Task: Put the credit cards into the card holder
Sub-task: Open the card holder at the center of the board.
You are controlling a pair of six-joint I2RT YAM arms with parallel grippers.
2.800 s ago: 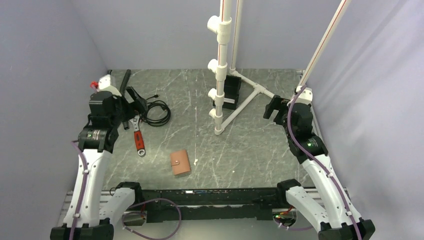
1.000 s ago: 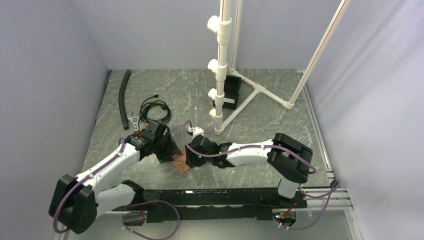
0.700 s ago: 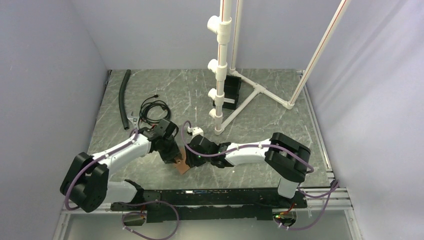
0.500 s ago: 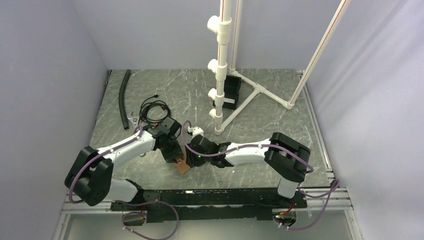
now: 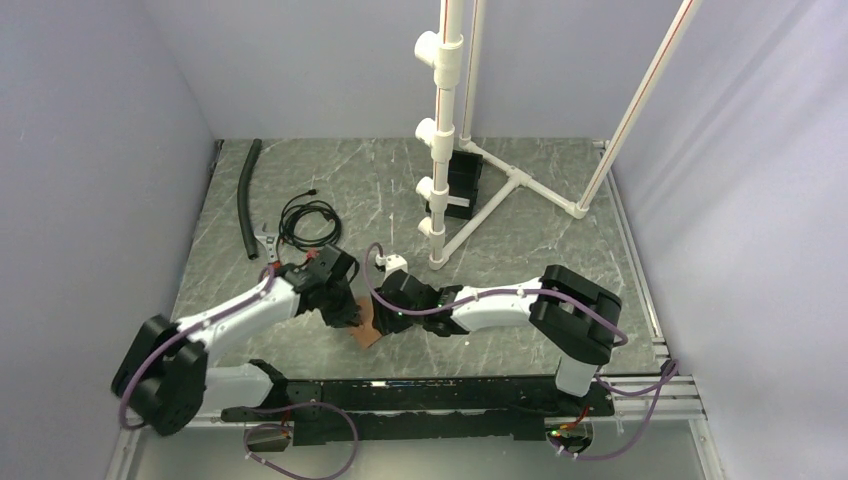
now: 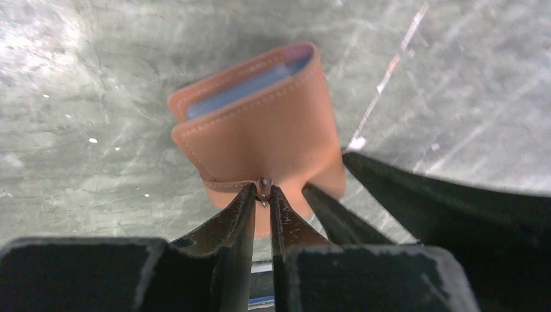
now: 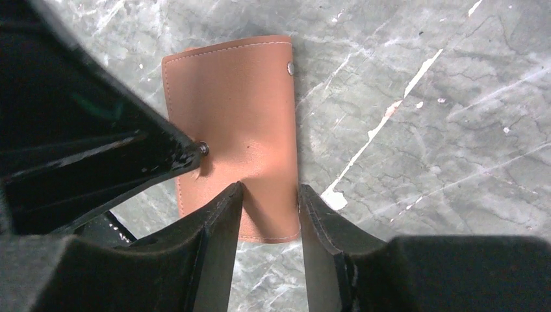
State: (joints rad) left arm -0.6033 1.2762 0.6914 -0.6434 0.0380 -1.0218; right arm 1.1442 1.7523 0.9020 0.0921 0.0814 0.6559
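While the left end effector (image 6: pixel 262 192) pinches the snap tab (image 6: pixel 229 184) of the card holder (image 6: pixel 273 123), its two fingers stand almost together, with the tab's metal stud right between the tips. The right end effector (image 7: pixel 269 195) meets the same holder from the opposite side. Its fingers are spread apart, and their tips stand on either side of one edge of the tan leather panel, which dimples slightly between them. Whether either presses down on it cannot be told.

The holder is folded, and the edge of a light blue card (image 6: pixel 243 88) shows in the gap between its two leather panels. The other half of the snap (image 7: pixel 290 66) sits bare at a far corner of the top panel.

Seen from above, the holder lies on the grey marbled counter (image 5: pixel 520 230) near its front edge, left of centre, between the two black end effectors. Further back on the left are a coiled black cable (image 5: pixel 308 222) and a black hose (image 5: pixel 246 195). A white pipe stand (image 5: pixel 440 150) rises at the rear centre.
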